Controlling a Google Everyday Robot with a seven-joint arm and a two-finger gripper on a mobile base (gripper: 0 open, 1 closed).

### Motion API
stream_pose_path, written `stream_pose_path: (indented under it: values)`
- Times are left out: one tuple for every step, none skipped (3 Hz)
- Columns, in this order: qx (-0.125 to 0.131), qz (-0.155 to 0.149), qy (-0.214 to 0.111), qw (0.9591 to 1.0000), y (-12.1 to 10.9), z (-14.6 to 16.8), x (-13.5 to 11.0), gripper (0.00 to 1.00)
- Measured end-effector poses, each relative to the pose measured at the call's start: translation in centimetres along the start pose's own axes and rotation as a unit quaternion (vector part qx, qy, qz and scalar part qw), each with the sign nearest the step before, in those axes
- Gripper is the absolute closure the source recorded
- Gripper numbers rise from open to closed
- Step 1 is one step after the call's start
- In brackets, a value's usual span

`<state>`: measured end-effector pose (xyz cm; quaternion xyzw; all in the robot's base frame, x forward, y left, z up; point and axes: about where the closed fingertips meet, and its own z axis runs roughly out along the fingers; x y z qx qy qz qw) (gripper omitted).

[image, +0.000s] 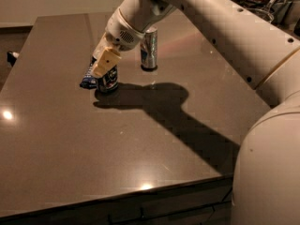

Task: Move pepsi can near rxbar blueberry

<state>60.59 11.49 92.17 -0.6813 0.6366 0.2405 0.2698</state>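
The pepsi can (108,81), short and dark blue with white markings, stands upright on the brown table (93,139), left of centre. The rxbar blueberry (87,78), a flat dark blue bar, lies right beside the can on its left, touching or nearly so. My gripper (104,65) reaches down from the upper right. Its cream fingers (105,62) sit over the can's top and cover it.
A taller slim silver-and-blue can (149,48) stands behind and to the right of the pepsi can. My white arm (225,32) crosses the upper right. A dark object (12,56) sits off the table's left edge. The table's front edge (140,191) runs near the bottom.
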Motion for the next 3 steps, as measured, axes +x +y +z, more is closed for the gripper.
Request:
stream_pose_path:
  values:
    - [-0.001, -0.003, 0.004, 1.0, 0.66, 0.12, -0.09, 0.04]
    - [-0.002, -0.003, 0.004, 1.0, 0.68, 0.26, -0.12, 0.0]
    - [-0.002, -0.003, 0.004, 1.0, 0.68, 0.27, -0.12, 0.0]
